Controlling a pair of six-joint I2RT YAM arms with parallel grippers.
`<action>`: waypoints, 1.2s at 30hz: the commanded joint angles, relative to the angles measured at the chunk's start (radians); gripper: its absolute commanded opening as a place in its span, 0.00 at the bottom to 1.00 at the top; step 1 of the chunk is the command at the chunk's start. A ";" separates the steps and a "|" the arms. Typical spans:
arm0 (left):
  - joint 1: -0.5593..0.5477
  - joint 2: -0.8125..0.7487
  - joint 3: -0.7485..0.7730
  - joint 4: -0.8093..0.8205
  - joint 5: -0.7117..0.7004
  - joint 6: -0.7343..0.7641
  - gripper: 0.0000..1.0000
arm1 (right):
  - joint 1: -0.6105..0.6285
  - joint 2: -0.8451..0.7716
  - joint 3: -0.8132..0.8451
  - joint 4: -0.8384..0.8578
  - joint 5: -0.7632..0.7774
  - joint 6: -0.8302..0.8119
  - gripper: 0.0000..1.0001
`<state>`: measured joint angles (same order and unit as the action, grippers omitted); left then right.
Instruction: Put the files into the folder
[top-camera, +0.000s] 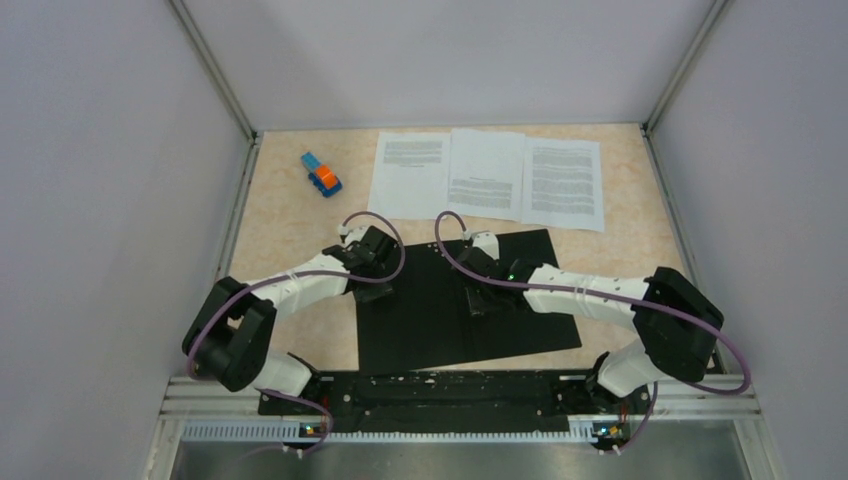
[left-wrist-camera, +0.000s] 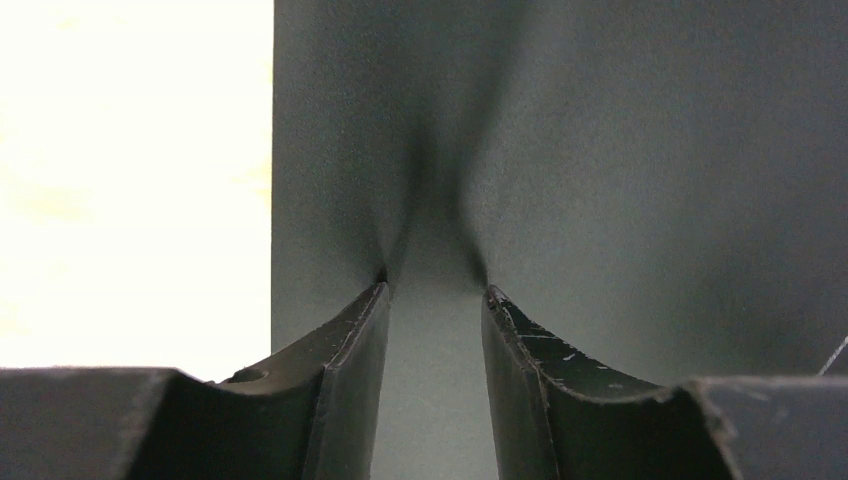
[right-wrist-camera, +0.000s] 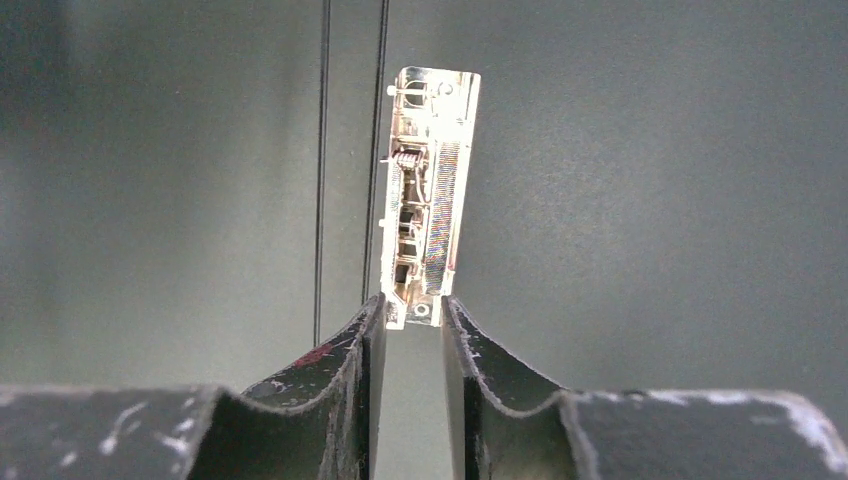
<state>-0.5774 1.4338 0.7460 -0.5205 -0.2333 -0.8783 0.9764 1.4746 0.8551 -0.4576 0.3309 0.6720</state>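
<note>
The folder (top-camera: 440, 325) lies open and flat in the middle of the table (top-camera: 290, 230), its black inside facing up. Both arms reach over it. The 3 sheets (top-camera: 487, 175) lie in a row along the far edge of the table, just beyond the folder. They sit side by side with their edges overlapping a little, printed side up. None of them is on the folder. A small blue-and-orange toy block (top-camera: 322, 174) sits on the far left of the table, well apart from the paper.

The left gripper (top-camera: 375, 270) is down at the folder's left side. In its own camera the left gripper (left-wrist-camera: 436, 288) has its jaws partly open with nothing between them. They point at the bare black folder (left-wrist-camera: 620, 200), close to its left edge.

The right gripper (top-camera: 478, 295) sits over the middle of the folder. Seen from its wrist, the right gripper (right-wrist-camera: 413, 300) has its jaws drawn close together. Its fingertips (right-wrist-camera: 372, 312) stand on either side of the near end of the shiny metal clip (right-wrist-camera: 428, 180). The clip is fixed to the folder (right-wrist-camera: 650, 200). I cannot tell whether the jaws actually pinch the clip or only flank it.
</note>
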 joint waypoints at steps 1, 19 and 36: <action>-0.001 0.051 -0.001 -0.041 -0.080 -0.034 0.45 | 0.017 0.024 0.043 0.006 -0.013 -0.005 0.25; -0.001 0.100 0.016 -0.054 -0.081 -0.050 0.44 | 0.052 0.061 0.010 0.023 -0.026 0.021 0.14; -0.001 0.124 0.025 -0.075 -0.088 -0.057 0.44 | 0.083 0.081 0.026 -0.033 0.042 0.023 0.13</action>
<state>-0.5838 1.5021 0.8043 -0.5697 -0.3054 -0.9188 1.0454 1.5345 0.8585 -0.4843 0.3435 0.6853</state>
